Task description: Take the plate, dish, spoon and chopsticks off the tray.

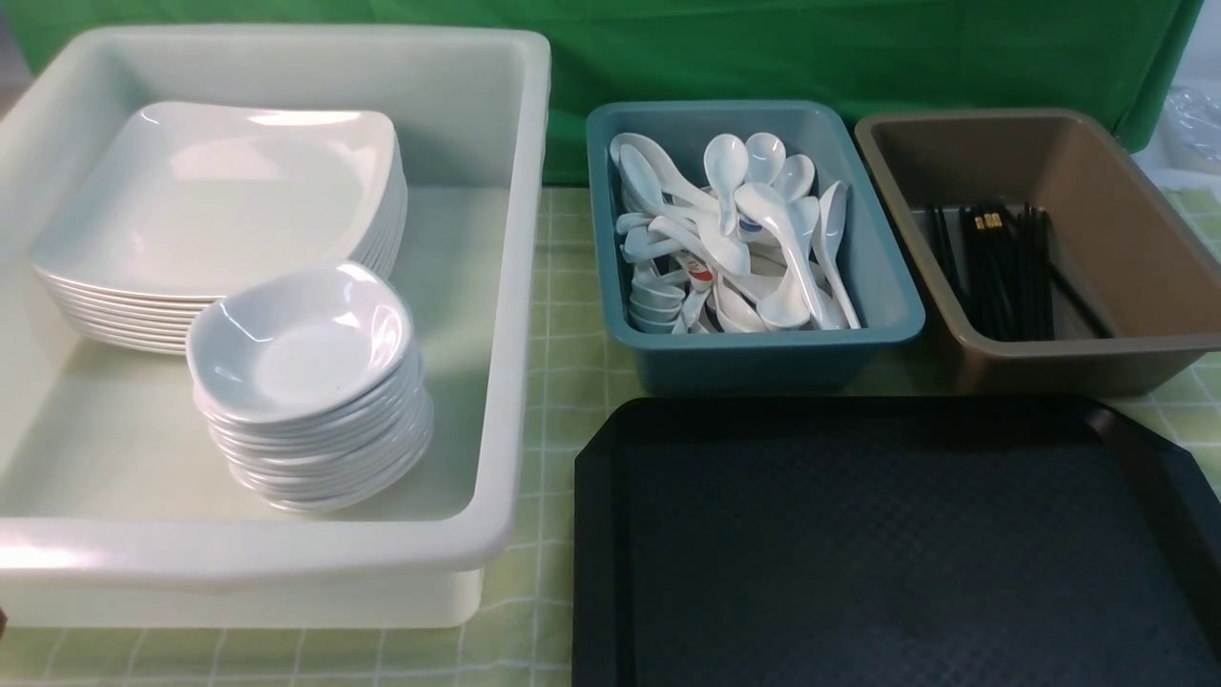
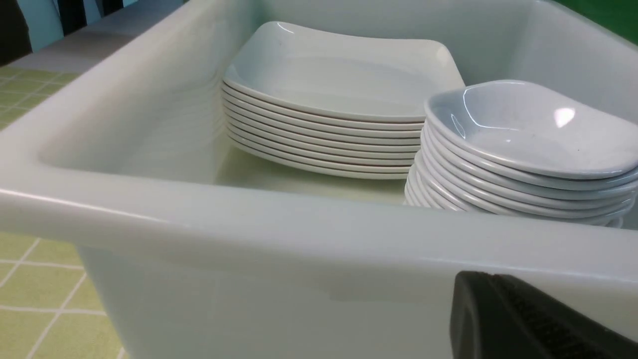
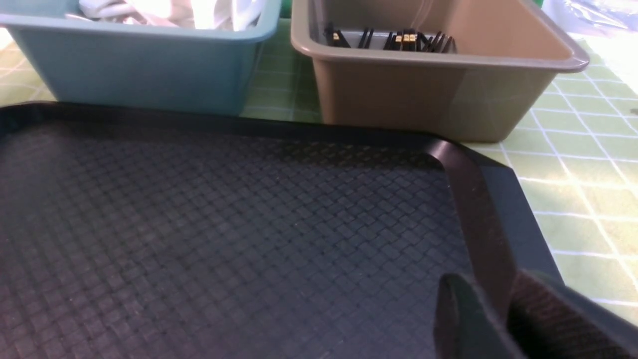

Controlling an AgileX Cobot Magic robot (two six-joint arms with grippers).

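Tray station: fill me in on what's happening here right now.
The black tray lies bare, and nothing is being held. Plates and small dishes are stacked in the white tub, spoons fill the teal bin, and chopsticks lie in the brown bin. The left gripper is shut beside the tub; the right gripper hovers over the tray's corner.
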